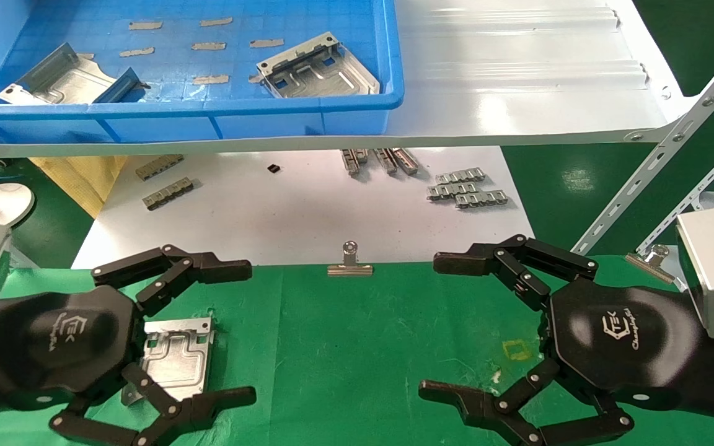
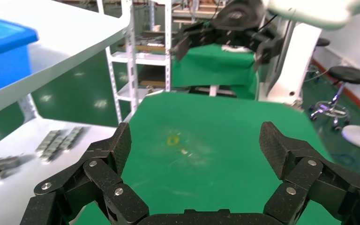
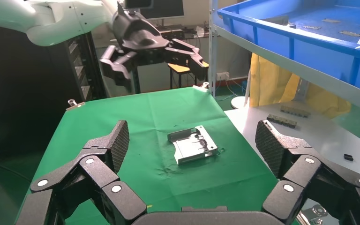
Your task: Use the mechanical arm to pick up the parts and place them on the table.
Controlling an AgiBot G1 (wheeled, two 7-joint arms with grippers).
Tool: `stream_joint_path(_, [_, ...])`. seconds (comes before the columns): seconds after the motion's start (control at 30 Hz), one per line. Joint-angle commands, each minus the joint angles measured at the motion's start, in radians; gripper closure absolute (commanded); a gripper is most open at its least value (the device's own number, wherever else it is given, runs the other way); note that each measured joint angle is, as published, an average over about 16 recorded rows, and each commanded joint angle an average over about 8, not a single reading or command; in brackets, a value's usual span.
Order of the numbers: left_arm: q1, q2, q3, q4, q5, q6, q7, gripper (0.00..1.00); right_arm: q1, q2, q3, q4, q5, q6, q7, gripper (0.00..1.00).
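Observation:
One silvery plate [image 1: 177, 356] lies flat on the green table [image 1: 344, 347], partly under my left hand. My left gripper [image 1: 236, 333] is open and empty, held above that plate; its palm hides the plate's left side. The plate [image 3: 193, 146] also shows in the right wrist view, alone on the cloth, with the left gripper [image 3: 145, 44] raised over it. My right gripper [image 1: 444, 327] is open and empty above the cloth on the right. Two more plates lie in the blue tray, one at the right [image 1: 317, 68] and one at the left [image 1: 62, 80].
The blue tray [image 1: 208, 118] sits on a white shelf [image 1: 518, 74] above a white sheet [image 1: 301, 210] with grey linked strips [image 1: 465, 189]. A binder clip [image 1: 349, 263] holds the cloth's far edge. Slanted metal struts [image 1: 661, 155] stand at the right.

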Motion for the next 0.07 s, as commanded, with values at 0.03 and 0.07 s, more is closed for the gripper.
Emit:
stream_joint_path(0.03, [0.03, -0.008, -0.033, -0.058, -0.013, -0.006, -0.046, 0.0, 0.0, 0.0, 0.0, 0.0, 0.0, 0.0, 0.0, 0.0])
stream_joint_path(0.07, [0.034, -0.009, -0.038, -0.066, -0.015, -0.007, -0.052, 0.0, 0.0, 0.0, 0.0, 0.0, 0.0, 0.0, 0.0, 0.0])
